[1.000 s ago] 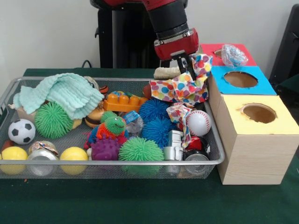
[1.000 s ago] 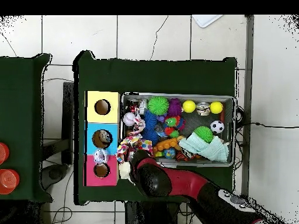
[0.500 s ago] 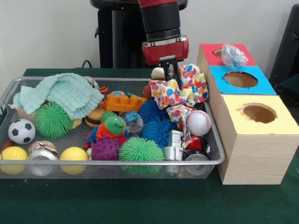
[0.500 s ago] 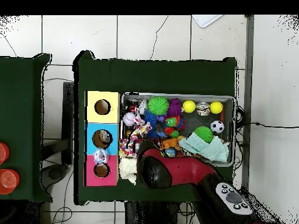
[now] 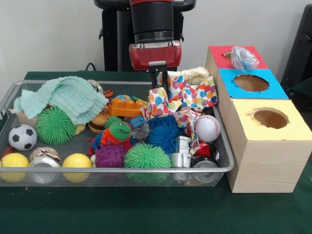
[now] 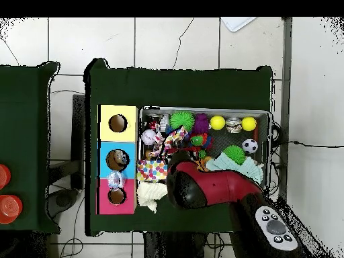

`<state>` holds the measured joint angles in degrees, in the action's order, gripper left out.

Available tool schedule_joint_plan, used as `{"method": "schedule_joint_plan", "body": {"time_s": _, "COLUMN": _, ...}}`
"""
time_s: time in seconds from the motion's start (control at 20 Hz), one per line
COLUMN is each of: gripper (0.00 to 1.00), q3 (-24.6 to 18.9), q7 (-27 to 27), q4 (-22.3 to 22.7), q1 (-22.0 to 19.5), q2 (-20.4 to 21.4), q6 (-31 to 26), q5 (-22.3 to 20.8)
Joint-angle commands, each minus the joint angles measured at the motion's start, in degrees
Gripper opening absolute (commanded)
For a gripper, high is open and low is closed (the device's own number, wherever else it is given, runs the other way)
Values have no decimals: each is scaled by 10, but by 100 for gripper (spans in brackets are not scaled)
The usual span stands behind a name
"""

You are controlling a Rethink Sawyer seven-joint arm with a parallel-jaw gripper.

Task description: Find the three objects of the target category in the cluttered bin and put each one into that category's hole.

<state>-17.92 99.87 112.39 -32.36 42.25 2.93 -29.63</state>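
My gripper (image 5: 163, 82) hangs over the back of the wire bin (image 5: 117, 170), shut on a polka-dot cloth (image 5: 187, 95). The cloth hangs from the fingers; another polka-dot cloth lies by the bin's right rim next to the blue box (image 5: 251, 83). A cream fuzzy cloth (image 5: 194, 74) lies just behind it. A mint-green cloth (image 5: 66, 97) is piled at the bin's left. In the overhead view the arm (image 6: 201, 188) hides the gripper; the polka-dot cloths (image 6: 153, 169) and the cream cloth (image 6: 151, 195) show beside the boxes.
The red box (image 5: 236, 50), the blue box and the yellow box (image 5: 270, 119) each have a round hole; a crinkled plastic wrapper (image 5: 243, 57) sits on the red one. The bin holds spiky balls (image 5: 146, 157), a baseball (image 5: 207, 127), a soccer ball (image 5: 22, 137), yellow balls and toys.
The gripper has travelled left along the bin's back, carrying one polka-dot cloth with it, away from another that stays behind. The cream cloth is now uncovered.
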Motion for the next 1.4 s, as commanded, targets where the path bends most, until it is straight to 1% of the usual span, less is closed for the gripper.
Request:
{"method": "schedule_joint_plan", "body": {"time_s": 0.05, "gripper": 0, "q3": 6, "q7": -26, "q4": -50, "q1": -12, "q2": 11, "q6": -62, "q5": -61}}
{"method": "schedule_joint_plan", "body": {"time_s": 0.15, "gripper": 0, "q3": -29, "q7": -50, "q4": -40, "q1": -42, "q2": 24, "q6": -89, "q5": -69}}
{"method": "schedule_joint_plan", "body": {"time_s": 0.4, "gripper": 0, "q3": -89, "q7": -110, "q4": -35, "q1": -110, "q2": 42, "q6": -144, "q5": -88}}
{"method": "schedule_joint_plan", "body": {"time_s": 0.5, "gripper": 0, "q3": -107, "q7": -129, "q4": -40, "q1": -134, "q2": 43, "q6": -163, "q5": -96}}
{"method": "schedule_joint_plan", "body": {"time_s": 0.6, "gripper": 0, "q3": -116, "q7": -150, "q4": -51, "q1": -150, "q2": 36, "q6": -184, "q5": -108}}
{"method": "schedule_joint_plan", "body": {"time_s": 0.85, "gripper": 0, "q3": -141, "q7": -168, "q4": -70, "q1": -193, "q2": 5, "q6": -210, "q5": -144}}
{"method": "schedule_joint_plan", "body": {"time_s": 0.95, "gripper": 0, "q3": -139, "q7": -151, "q4": -75, "q1": -203, "q2": -7, "q6": -212, "q5": -155}}
{"method": "schedule_joint_plan", "body": {"time_s": 1.0, "gripper": 0, "q3": -142, "q7": -152, "q4": -74, "q1": -208, "q2": -9, "q6": -221, "q5": -158}}
{"method": "schedule_joint_plan", "body": {"time_s": 1.05, "gripper": 0, "q3": -134, "q7": -148, "q4": -78, "q1": -203, "q2": -9, "q6": -239, "q5": -156}}
{"method": "schedule_joint_plan", "body": {"time_s": 1.15, "gripper": 0, "q3": -139, "q7": -129, "q4": -75, "q1": -209, "q2": -15, "q6": -233, "q5": -159}}
{"method": "schedule_joint_plan", "body": {"time_s": 1.2, "gripper": 100, "q3": -141, "q7": -119, "q4": -74, "q1": -211, "q2": -17, "q6": -230, "q5": -161}}
{"method": "schedule_joint_plan", "body": {"time_s": 1.25, "gripper": 100, "q3": -143, "q7": -120, "q4": -72, "q1": -212, "q2": -21, "q6": -228, "q5": -168}}
{"method": "schedule_joint_plan", "body": {"time_s": 1.4, "gripper": 100, "q3": -141, "q7": -100, "q4": -71, "q1": -205, "q2": -27, "q6": -221, "q5": -174}}
